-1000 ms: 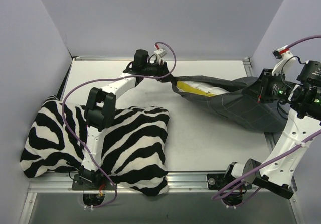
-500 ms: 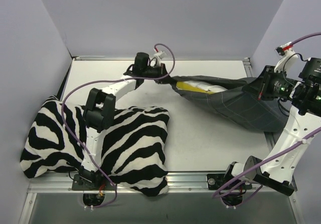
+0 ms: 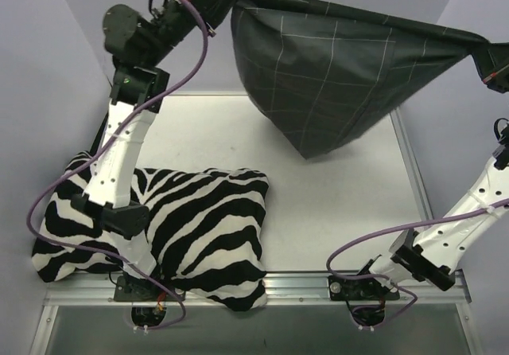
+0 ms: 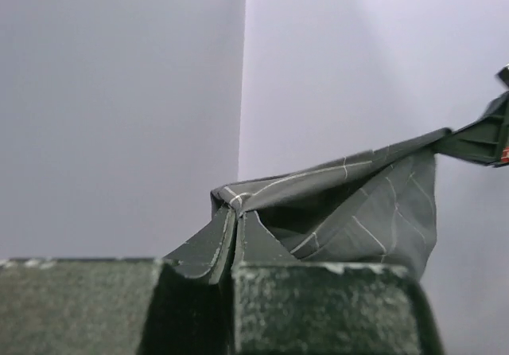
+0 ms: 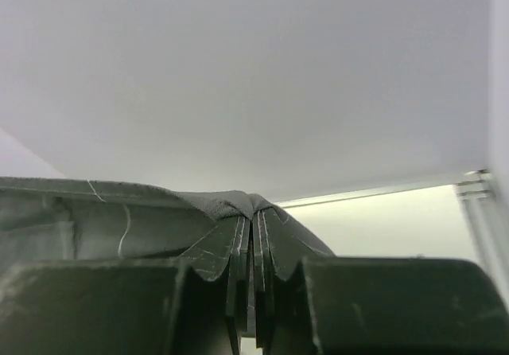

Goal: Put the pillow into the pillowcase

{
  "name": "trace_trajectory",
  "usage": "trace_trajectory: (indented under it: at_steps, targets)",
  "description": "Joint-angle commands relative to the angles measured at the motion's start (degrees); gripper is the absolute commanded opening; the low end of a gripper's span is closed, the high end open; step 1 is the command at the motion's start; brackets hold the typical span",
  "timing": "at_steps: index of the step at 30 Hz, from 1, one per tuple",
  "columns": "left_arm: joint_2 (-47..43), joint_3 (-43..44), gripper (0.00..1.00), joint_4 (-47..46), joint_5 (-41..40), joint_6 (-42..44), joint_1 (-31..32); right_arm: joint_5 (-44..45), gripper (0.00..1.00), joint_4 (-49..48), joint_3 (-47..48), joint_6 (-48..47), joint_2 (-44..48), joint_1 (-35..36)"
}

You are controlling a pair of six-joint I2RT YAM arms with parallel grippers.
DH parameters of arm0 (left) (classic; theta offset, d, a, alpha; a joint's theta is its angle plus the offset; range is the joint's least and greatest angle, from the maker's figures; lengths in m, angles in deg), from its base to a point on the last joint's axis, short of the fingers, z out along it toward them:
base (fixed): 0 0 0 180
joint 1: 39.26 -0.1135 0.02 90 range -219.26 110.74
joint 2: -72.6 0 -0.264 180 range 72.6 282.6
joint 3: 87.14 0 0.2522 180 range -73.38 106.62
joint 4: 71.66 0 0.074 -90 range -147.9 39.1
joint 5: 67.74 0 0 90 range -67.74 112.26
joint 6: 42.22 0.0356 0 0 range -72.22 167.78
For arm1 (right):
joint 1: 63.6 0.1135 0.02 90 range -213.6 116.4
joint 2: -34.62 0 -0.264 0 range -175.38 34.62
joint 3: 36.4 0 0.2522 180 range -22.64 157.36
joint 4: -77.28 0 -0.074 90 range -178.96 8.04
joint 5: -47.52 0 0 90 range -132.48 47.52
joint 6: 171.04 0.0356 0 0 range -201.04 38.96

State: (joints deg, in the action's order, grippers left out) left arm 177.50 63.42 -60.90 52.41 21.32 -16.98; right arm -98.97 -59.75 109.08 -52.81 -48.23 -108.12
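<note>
high above the zebra cushion (image 3: 199, 228) and off to its right, i see the pillowcase (image 3: 318, 76) slung as a sagging pouch between both arms, off the surface (image 3: 342, 204). the left gripper (image 4: 231, 247) is pinched tight on one top corner, the right gripper (image 5: 253, 247) on the opposite one. the pillow is hidden from me; whether it sits inside the pouch i cannot tell.

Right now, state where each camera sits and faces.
Top external: above and behind, looking down on table, zebra cushion, hanging pillowcase; left arm, right arm show.
Left wrist: on the left arm, facing a wall corner; left gripper shut on pillowcase.
Right wrist: on the right arm, facing wall and table edge; right gripper shut on pillowcase.
Shared: every view shows the pillowcase.
</note>
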Motion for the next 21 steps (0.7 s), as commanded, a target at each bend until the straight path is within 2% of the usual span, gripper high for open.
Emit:
trace_trajectory:
  at_steps: [1, 2, 3, 4, 5, 6, 7, 9, 10, 11, 13, 14, 15, 16, 17, 18, 21]
  targets:
    - [-1.72, -3.19, 0.00, 3.77, -5.46, 6.50, 0.82, -1.16, 0.00, -20.69, -10.39, 12.82, 4.79, 1.77]
    - [-1.37, -3.98, 0.00, 8.06, -5.19, 6.77, 1.44, -1.51, 0.00, -17.90, -14.78, 11.34, 6.11, 8.58]
    - [0.46, -5.03, 0.00, 12.63, -3.19, 6.86, 1.71, -1.52, 0.00, -14.57, -21.87, 1.93, 8.30, 13.79]
    - [1.52, -4.26, 0.00, 13.98, 0.05, 6.86, 1.45, 2.14, 0.00, -9.75, -22.81, -4.00, 8.84, 18.45]
    - [2.14, -2.43, 0.00, 13.99, -0.44, 6.42, 0.75, 3.30, 0.00, -3.35, -21.95, -8.23, 8.67, 23.98]
    - [2.76, -0.41, 0.00, 7.73, -0.79, 1.89, -0.30, 3.66, 0.00, -2.41, -19.16, -10.45, 6.75, 23.95]
    - [2.76, 4.57, 0.00, 4.01, -0.88, 0.28, -1.70, 3.84, 0.00, -2.32, -8.69, -9.08, 4.73, 22.29]
    - [3.72, 10.66, 0.00, 1.86, -1.50, 4.62, -2.24, 0.87, 0.00, -4.24, 4.09, -3.13, -4.10, 13.37]
    - [3.90, 14.26, 0.00, 2.38, -1.76, 6.57, -2.24, -0.28, 0.00, -5.90, 14.77, 4.74, -6.86, 10.61]
    - [3.73, 14.20, 0.00, 2.91, -4.37, 8.42, -2.33, -1.42, 0.00, -9.31, 16.53, 7.78, -8.71, 9.11]
    - [0.93, 7.83, 0.00, 4.41, -3.36, 7.66, -1.90, -1.34, 0.00, -9.79, 11.06, 8.52, -6.99, 12.67]
    - [0.48, 1.96, 0.00, 6.24, 0.05, 7.91, -0.85, -0.30, 0.00, -9.96, -3.34, 5.73, -4.63, 16.09]
    - [0.22, 0.86, 0.00, 13.48, -0.87, 10.78, 1.34, 1.45, 0.00, -9.18, -9.75, 1.61, 0.01, 20.30]
    - [-0.57, -1.07, 0.00, 13.20, -1.15, 9.51, 1.45, 3.56, 0.00, -7.69, -14.43, -2.44, 1.53, 26.87]
    - [-1.71, -8.31, 0.00, 10.50, -0.80, 6.54, 1.27, 4.62, 0.00, -3.24, -18.74, -9.96, 2.16, 29.98]
    - [-4.42, -11.25, 0.00, 5.86, -0.19, 3.29, 1.45, 7.07, 0.00, -0.33, -18.87, -12.38, 1.38, 32.36]
    - [-9.25, -22.33, 0.00, 1.88, 0.69, 3.34, 3.72, 8.23, 0.00, 5.05, -18.17, -17.93, -1.07, 37.38]
